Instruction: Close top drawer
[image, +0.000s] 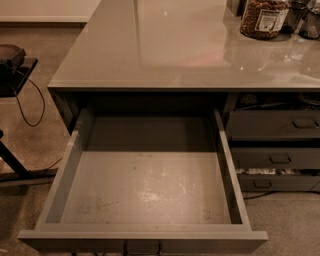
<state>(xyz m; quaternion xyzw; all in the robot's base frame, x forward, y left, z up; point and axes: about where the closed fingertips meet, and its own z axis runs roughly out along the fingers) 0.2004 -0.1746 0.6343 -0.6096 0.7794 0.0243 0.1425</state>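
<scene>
We saw the top drawer (145, 192) standing far open under the desk (175, 50). The claw was out of view, so we could not tell its state.

— Where's room?
— Inside the drawer (145, 195), pulled far out; floor (35, 150) left of it too, up to the stand (14, 75) and cable (30, 123).
— Obstacles?
— Side drawers (272, 125) close on the right; jar (262, 17) far back on the desk (165, 50). The claw is out of view.
</scene>
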